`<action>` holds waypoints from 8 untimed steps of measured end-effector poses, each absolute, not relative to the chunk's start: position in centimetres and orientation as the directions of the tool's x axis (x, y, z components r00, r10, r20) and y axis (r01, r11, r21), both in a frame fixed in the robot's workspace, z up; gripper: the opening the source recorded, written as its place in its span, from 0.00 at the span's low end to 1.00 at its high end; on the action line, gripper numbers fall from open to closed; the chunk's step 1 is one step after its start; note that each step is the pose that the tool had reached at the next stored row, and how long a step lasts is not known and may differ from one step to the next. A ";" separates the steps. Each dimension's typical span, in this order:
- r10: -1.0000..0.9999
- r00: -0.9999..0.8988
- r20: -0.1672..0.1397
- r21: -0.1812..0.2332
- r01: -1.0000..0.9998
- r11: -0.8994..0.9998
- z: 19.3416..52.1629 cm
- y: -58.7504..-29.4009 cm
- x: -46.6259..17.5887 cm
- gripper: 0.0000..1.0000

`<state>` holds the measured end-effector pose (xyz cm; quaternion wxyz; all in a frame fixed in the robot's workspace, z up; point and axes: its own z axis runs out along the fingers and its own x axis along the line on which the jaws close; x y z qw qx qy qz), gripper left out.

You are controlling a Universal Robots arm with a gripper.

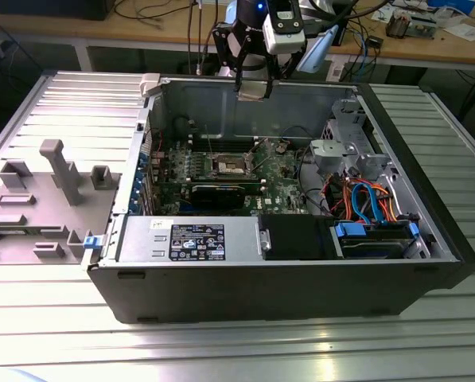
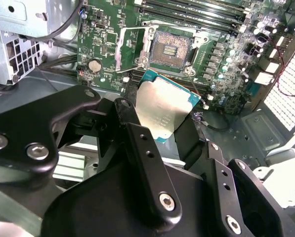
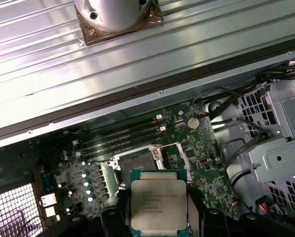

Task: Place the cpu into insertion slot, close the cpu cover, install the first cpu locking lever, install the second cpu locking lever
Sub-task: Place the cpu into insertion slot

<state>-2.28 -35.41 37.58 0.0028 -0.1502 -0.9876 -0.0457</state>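
My gripper hangs above the back wall of the open computer case, shut on the cpu. The chip's silver top and teal edge show between the black fingers in both wrist views, also as the cpu over the board. Down on the green motherboard the insertion slot lies bare, its dark centre exposed; it appears again as the insertion slot and as the insertion slot. The cpu cover stands swung open beside the slot, seen too as the cpu cover.
A coin battery sits near the socket. Long black memory slots run alongside it. A metal drive cage with orange and blue cables fills the exterior view's right of the case. A grey fixture tray lies outside at the exterior view's left.
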 end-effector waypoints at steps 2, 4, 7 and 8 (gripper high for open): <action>0.299 -0.954 0.019 0.089 0.300 0.950 37.6 -35.4 -2.3 0.55; 0.302 -0.953 0.019 0.089 0.303 0.949 37.6 -35.4 -2.3 0.55; 0.310 -0.950 0.019 0.089 0.311 0.946 37.6 -35.4 -2.3 0.55; 0.314 -0.949 0.019 0.089 0.315 0.945 37.6 -35.4 -2.3 0.55</action>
